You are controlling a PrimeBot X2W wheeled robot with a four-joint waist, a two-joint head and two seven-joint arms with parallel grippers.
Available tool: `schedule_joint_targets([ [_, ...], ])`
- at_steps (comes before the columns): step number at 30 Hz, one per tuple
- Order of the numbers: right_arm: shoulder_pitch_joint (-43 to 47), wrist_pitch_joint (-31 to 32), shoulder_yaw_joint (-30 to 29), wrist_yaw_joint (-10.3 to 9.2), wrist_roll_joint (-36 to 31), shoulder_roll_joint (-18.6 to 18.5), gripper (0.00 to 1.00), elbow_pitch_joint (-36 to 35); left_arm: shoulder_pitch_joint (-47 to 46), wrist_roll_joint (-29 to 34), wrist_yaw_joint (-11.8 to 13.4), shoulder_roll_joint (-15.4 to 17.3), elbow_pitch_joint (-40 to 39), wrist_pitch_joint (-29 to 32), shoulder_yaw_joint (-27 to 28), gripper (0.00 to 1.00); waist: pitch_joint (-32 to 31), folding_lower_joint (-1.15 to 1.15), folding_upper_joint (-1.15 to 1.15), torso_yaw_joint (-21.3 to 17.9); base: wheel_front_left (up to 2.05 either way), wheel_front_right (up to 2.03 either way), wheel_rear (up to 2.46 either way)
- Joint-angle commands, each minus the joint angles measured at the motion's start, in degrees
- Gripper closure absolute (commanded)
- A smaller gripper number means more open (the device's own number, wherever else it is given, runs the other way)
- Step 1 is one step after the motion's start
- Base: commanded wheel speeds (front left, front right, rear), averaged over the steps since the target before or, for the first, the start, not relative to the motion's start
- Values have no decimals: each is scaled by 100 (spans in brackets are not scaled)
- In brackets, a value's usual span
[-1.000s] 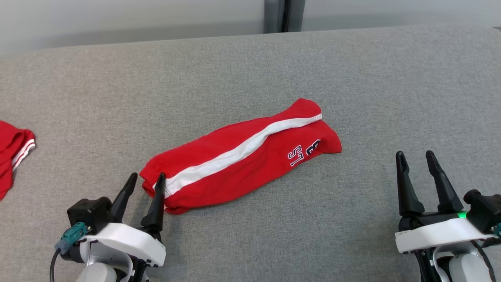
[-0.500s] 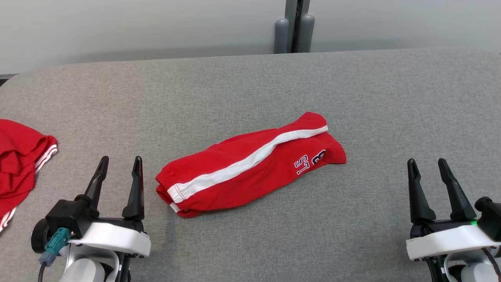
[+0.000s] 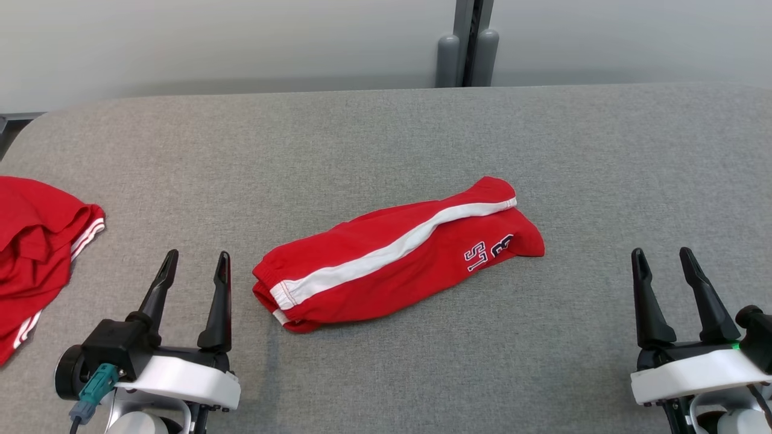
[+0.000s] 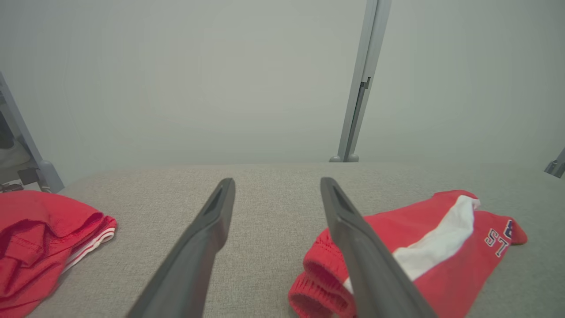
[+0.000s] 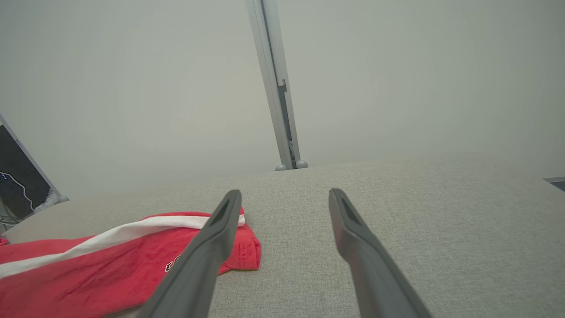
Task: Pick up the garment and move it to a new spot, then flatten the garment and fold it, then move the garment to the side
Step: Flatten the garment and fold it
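Left gripper [image 3: 199, 255] sits at the lower left of the head view, its two dark fingers spread wide with nothing between them. The right gripper [image 3: 661, 251], at the lower right, is spread just as wide and is also empty. Between them, at mid-frame, the folded red garment [image 3: 392, 253] lies on the grey fabric surface [image 3: 362, 132]. It is a long bundle with a white stripe and dark lettering near its right end. Its cuffed end is near the left gripper but apart from it. A second red cloth [image 3: 36, 241] lies at the left edge.

The left wrist view adds the ribbed cuff close up, partly behind the finger on the frame's right. The right wrist view shows the lettered end at lower left, behind the finger on that side, and a dark panel [image 5: 17, 185] at the left edge. A grey post [image 3: 467, 42] rises beyond the surface's far edge.
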Motion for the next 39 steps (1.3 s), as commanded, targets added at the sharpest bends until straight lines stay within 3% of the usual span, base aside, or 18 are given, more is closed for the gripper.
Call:
schedule_joint_targets([
  [1, 19, 50, -48, 14, -42, -71, 0, -62, -62, -7, -10, -2, -22, -5, -7, 0, 32, 0, 0, 48, 0, 0, 0],
  [10, -296, 300, -178, 14, -119, -386, 0, -11, -313, 52, -64, -125, -75, -47, -147, 0, 299, 0, 0, 461, 0, 0, 0],
  [16, -844, 475, -71, 13, 64, -863, 0, 369, -512, 53, -136, -349, -41, -134, -209, 0, 689, 0, 0, 890, 0, 0, 0],
  [25, -1890, 648, 845, 14, 533, -1589, 0, 1329, -836, 182, -279, -651, 116, -196, -181, 0, 1240, 0, 0, 1383, 0, 0, 0],
  [34, -2407, 851, 1606, 13, 1047, -1967, 0, 2039, -917, 403, -521, -934, 131, -198, 76, 0, 1429, 0, 0, 1517, 0, 0, 0],
  [35, -2432, 836, 1649, 13, 1092, -1975, 52, 2075, -915, 423, -534, -947, 141, -198, 103, 0, 1436, 0, 0, 1511, 0, 0, 0],
  [37, -2456, 796, 1741, 13, 1183, -1990, 100, 2140, -920, 481, -573, -970, 159, -199, 170, 0, 1447, 0, 0, 1486, 0, 0, 0],
  [39, -2442, 774, 1796, 12, 1292, -1981, 100, 2175, -921, 529, -620, -1011, 169, -199, 224, 0, 1444, 0, 0, 1440, 0, 0, 0],
])
